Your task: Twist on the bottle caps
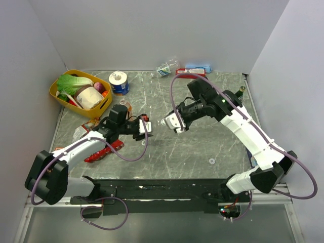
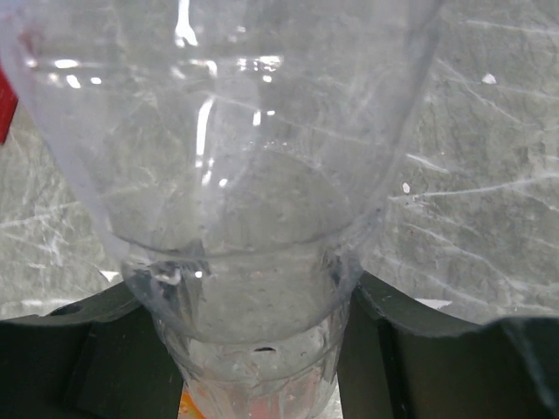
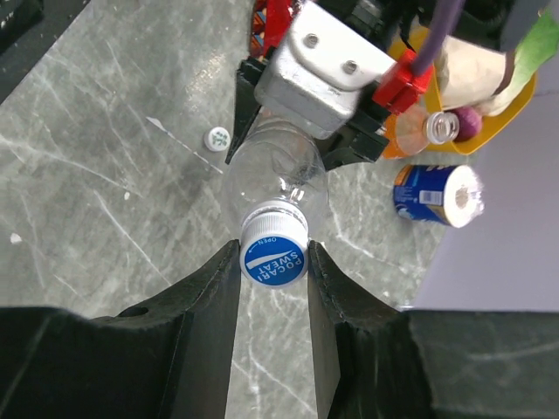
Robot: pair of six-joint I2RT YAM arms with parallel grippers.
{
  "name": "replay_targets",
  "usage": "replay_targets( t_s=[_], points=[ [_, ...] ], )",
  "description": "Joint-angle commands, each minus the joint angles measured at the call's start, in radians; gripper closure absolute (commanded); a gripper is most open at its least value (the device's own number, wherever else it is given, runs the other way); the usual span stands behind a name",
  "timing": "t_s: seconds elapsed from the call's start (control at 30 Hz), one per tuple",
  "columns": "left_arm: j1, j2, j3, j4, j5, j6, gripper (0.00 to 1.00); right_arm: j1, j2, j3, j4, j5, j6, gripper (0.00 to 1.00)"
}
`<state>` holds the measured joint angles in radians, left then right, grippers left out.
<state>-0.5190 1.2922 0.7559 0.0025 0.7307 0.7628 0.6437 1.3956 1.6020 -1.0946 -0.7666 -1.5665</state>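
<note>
A clear plastic bottle (image 2: 236, 175) slants cap end up above the table between my two grippers (image 1: 156, 123). My left gripper (image 2: 253, 349) is shut on the bottle's body, one black finger (image 2: 79, 349) on each side. A blue cap (image 3: 273, 253) with a white skirt sits on the bottle's neck (image 3: 279, 175), and my right gripper (image 3: 273, 262) is shut on this cap. A loose white cap (image 3: 216, 138) lies on the table to the left of the bottle. An orange drink bottle (image 3: 410, 133) with no cap (image 3: 439, 127) stands beside the yellow basket. A crumpled water bottle (image 1: 167, 67) lies by the back wall.
A yellow basket (image 1: 59, 97) of groceries stands at the back left, with a blue can (image 1: 118, 82) beside it. A red packet (image 1: 104, 150) lies under my left arm. A dark green glass bottle (image 1: 242, 92) stands at the right edge. Another small white cap (image 1: 211, 161) lies front right.
</note>
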Motion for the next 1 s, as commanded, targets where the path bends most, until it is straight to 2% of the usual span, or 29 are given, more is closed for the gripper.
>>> replay_targets(
  t_s=[0.0,0.13,0.27,0.43,0.6,0.8,0.97],
  points=[
    [-0.01,-0.04,-0.016,0.189,0.016,-0.091,0.99,0.007,0.063,0.076,0.012,0.015,0.189,0.82],
    [-0.012,-0.054,-0.061,0.307,-0.06,-0.232,0.99,0.004,0.124,0.146,0.025,0.012,0.446,0.82],
    [-0.035,-0.057,-0.102,0.422,-0.218,-0.316,0.99,0.002,0.172,0.193,0.022,0.032,0.604,0.83],
    [-0.044,-0.048,-0.151,0.571,-0.329,-0.404,0.99,-0.006,0.252,0.275,0.001,0.078,0.784,0.84],
    [-0.075,-0.047,-0.161,0.613,-0.441,-0.415,0.99,-0.012,0.335,0.378,-0.07,0.124,0.893,0.86],
    [-0.099,-0.025,-0.13,0.614,-0.576,-0.519,0.99,-0.012,0.42,0.495,-0.132,0.177,1.095,0.87],
    [-0.108,-0.007,-0.128,0.64,-0.574,-0.594,0.99,-0.021,0.499,0.595,-0.203,0.153,1.189,0.87]
  ],
)
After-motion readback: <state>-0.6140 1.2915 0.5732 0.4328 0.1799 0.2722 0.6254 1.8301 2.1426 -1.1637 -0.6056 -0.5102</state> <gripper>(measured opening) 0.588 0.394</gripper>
